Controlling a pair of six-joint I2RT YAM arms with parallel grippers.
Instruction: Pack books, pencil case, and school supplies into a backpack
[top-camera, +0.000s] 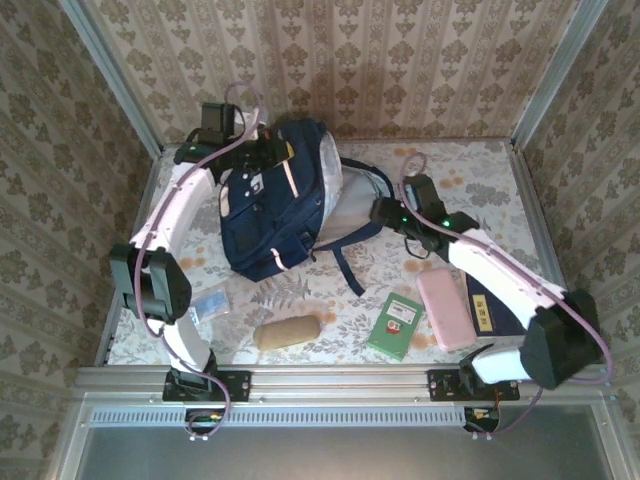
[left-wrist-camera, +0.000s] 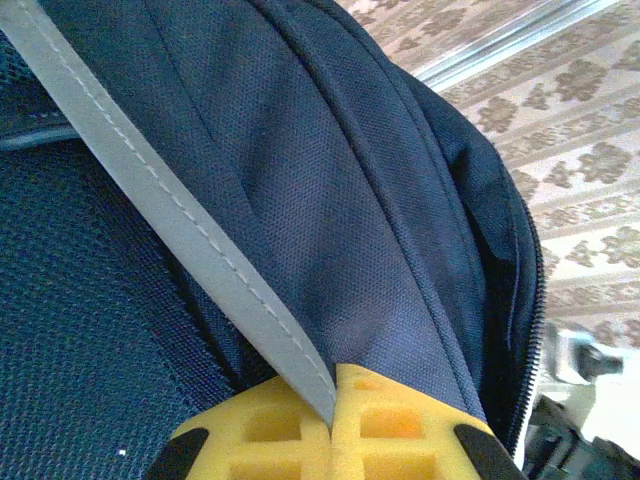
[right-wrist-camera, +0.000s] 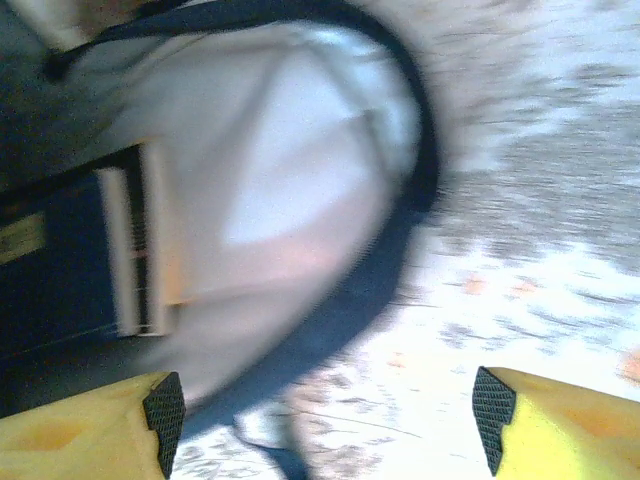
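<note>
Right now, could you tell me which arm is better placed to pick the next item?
Probably right: the right claw is open beside the backpack, near the pink case and green book; the left claw is shut on the backpack.

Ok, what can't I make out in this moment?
Right wrist view: motion blur smears the books inside the backpack; titles and count unreadable.
Top view: the right arm partly covers the dark navy book.
Top view: the small blue packet is too small to read its print.
Left wrist view: the bottom edge cuts off the left claw pinching the backpack's grey stripe.
</note>
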